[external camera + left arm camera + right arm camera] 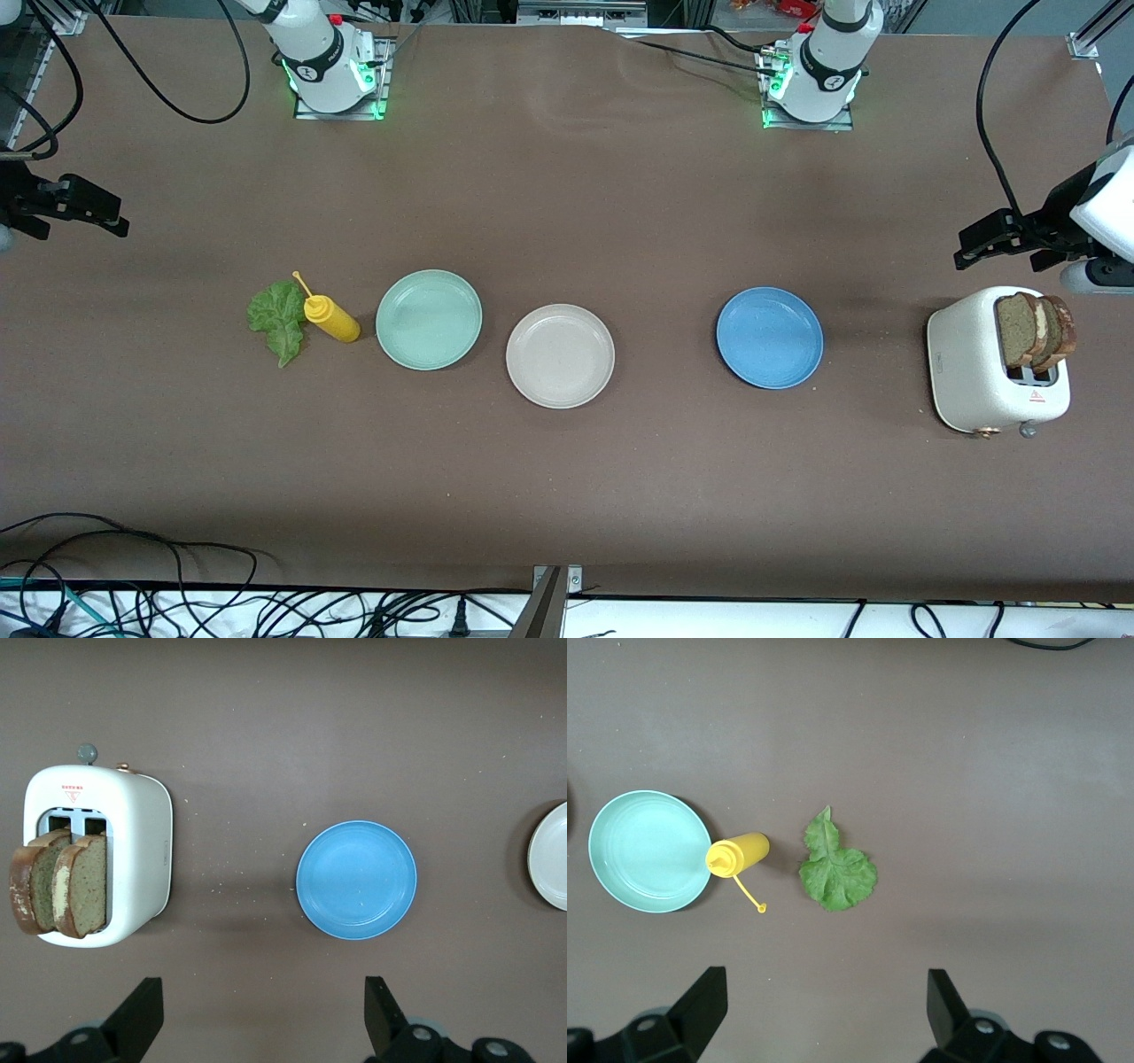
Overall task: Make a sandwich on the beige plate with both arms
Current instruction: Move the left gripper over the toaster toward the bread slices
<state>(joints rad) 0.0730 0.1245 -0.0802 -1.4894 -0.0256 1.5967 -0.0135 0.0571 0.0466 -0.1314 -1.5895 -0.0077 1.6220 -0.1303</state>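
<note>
Front view: I see the beige plate (560, 355) bare on the brown table (567, 496), near the middle of a row of three plates. Beside it, toward the right arm's end, lies the mint green plate (429, 319), slightly farther from the front camera; toward the left arm's end, well apart, lies the blue plate (769, 337). No sandwich is assembled yet. Its parts sit at the two ends of the row. Two slices of brown bread (1035, 330) stand upright in the slots of a white toaster (979, 377) at the left arm's end. A crinkled green lettuce leaf (278, 317) lies flat on the table at the right arm's end, touching or just beside a yellow squeeze bottle (331, 319) that lies on its side between the leaf and the mint green plate.

I note the left gripper (985, 246) up in the air over the table near the toaster, fingers spread wide and holding nothing; in the left wrist view its fingertips (142, 1005) frame the toaster and blue plate below. The right gripper (89, 213) hangs over the table's edge at the right arm's end, fingers likewise spread and holding nothing; in the right wrist view its fingertips (707, 997) frame the leaf, bottle and mint green plate.
</note>
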